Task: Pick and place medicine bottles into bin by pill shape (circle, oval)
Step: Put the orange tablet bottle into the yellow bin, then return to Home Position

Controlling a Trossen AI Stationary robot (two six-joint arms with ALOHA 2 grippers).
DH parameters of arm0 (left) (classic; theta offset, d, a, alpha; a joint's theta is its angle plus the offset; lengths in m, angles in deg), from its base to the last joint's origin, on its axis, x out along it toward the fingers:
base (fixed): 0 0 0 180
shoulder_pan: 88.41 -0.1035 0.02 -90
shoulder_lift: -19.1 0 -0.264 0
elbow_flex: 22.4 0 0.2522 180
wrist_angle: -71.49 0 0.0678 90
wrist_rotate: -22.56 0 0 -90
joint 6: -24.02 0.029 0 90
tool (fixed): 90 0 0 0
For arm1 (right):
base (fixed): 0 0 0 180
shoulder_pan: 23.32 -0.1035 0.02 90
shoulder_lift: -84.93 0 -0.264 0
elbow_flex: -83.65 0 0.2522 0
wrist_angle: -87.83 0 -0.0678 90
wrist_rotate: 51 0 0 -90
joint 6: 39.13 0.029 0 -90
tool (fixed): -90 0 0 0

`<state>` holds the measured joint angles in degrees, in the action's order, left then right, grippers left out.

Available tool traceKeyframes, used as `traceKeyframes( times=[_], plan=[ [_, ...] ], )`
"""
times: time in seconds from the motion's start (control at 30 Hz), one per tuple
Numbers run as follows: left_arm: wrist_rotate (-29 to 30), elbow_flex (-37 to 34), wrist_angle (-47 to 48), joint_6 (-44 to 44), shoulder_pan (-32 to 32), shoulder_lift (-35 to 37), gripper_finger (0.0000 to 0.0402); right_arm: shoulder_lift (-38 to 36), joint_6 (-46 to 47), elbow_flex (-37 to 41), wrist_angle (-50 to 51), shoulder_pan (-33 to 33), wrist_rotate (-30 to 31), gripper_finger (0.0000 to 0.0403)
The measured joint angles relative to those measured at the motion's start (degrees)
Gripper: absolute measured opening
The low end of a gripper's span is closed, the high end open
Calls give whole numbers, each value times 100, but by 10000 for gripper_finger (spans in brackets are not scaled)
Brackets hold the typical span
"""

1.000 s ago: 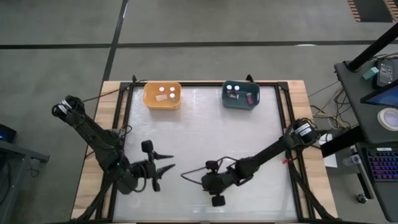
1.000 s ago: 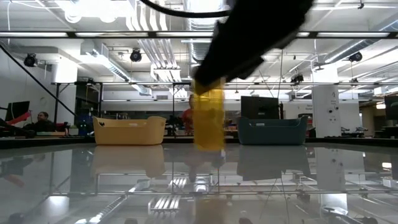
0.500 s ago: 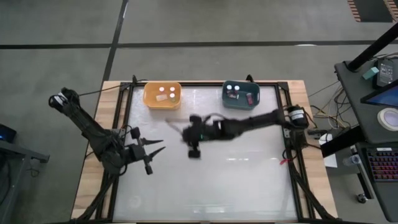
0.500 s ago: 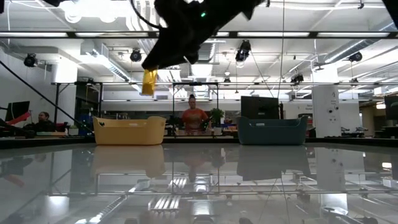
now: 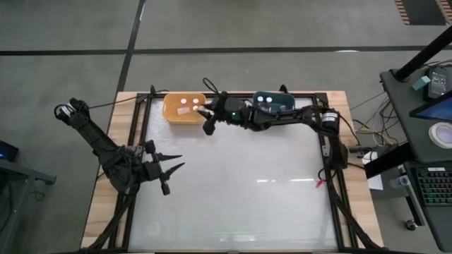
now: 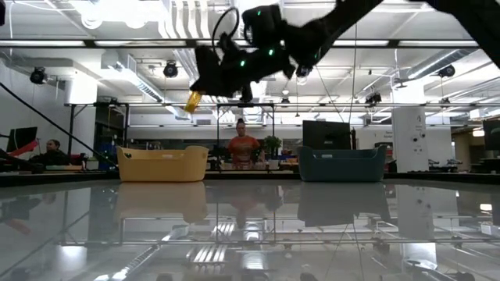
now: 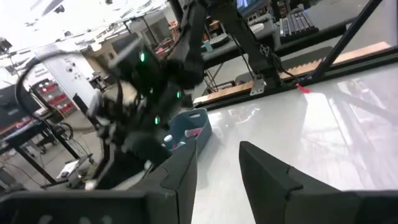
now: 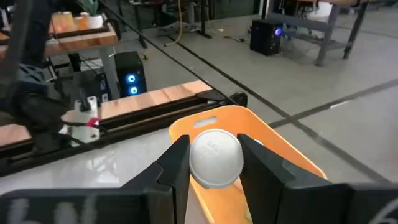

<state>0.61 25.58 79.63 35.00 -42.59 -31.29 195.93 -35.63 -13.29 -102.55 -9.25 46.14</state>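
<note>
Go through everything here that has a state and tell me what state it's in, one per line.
Right gripper: shut on a bottle, raised beside the yellow bin.
Bottle: held off the table, white cap showing.
Left gripper: partly open, empty, at the table's left edge.
Yellow bin: upright, three white-capped bottles inside.
Blue bin: upright, bottles inside.

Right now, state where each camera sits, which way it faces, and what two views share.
High: overhead, straight down; both arms, yellow bin, blue bin.
Low: table height, level across the table; right gripper holding a yellow bottle.
Left wrist: past the left gripper toward the blue bin.
Right wrist: past the fingers, white cap above the yellow bin.
Shared: high and low both show both bins.
</note>
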Motion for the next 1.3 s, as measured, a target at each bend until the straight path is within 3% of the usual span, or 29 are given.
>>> traceKeyframes(
  times=[0.23, 0.6, 1.03, 1.3],
  plan=[
    [0, -13, 5, 146, 0, 17, 104, 775, 400, 7, -808, 171, 80, 107],
    [20, -76, 5, 151, 0, 68, 104, 1073, 642, -79, -758, 279, 96, 110],
    [33, -83, 5, 147, 0, 82, 104, 1062, 704, -79, -759, 283, 102, 203],
    [39, -90, 5, 144, 0, 82, 104, 975, 650, -81, -464, 203, -293, 213]
  ],
)
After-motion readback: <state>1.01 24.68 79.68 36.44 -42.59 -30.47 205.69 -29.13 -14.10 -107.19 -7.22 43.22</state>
